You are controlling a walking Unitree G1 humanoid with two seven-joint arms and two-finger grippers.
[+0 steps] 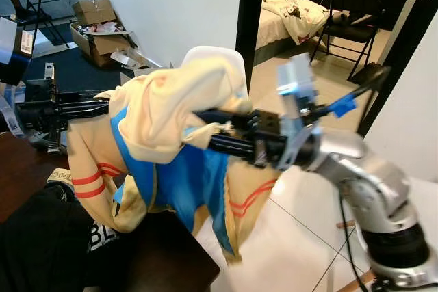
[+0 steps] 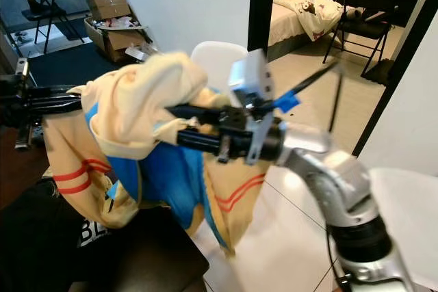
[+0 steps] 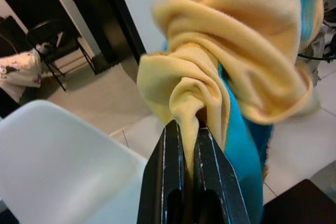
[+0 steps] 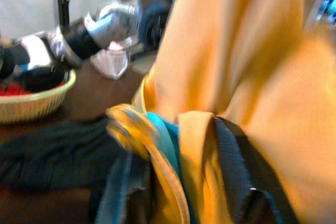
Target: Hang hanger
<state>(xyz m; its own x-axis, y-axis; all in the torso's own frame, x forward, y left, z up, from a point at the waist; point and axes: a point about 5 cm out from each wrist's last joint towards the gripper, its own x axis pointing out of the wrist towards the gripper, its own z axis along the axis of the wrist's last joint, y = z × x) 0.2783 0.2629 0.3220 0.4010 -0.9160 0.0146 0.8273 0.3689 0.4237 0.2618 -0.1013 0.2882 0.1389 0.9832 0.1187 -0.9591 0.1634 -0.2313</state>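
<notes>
While the left pincer [image 3: 190, 145] pinches one yellow-and-blue garment [image 1: 164, 141] tight, the right pincer's [image 1: 215, 131] fingers are buried in its folds, their spread hidden.

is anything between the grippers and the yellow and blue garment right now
No. The left gripper is shut on a fold of the yellow and blue garment, and the right gripper reaches into the cloth, its fingers buried in it. No hanger or rail can be made out in these views.

Garment [image 1: 164, 111]: soft matt yellow-and-blue fleecy cloth. Right arm [image 1: 369, 182]: brushed silver metal. Chair [image 3: 58, 161]: smooth white plastic. Floor [image 1: 294, 237]: glossy tile.
</notes>
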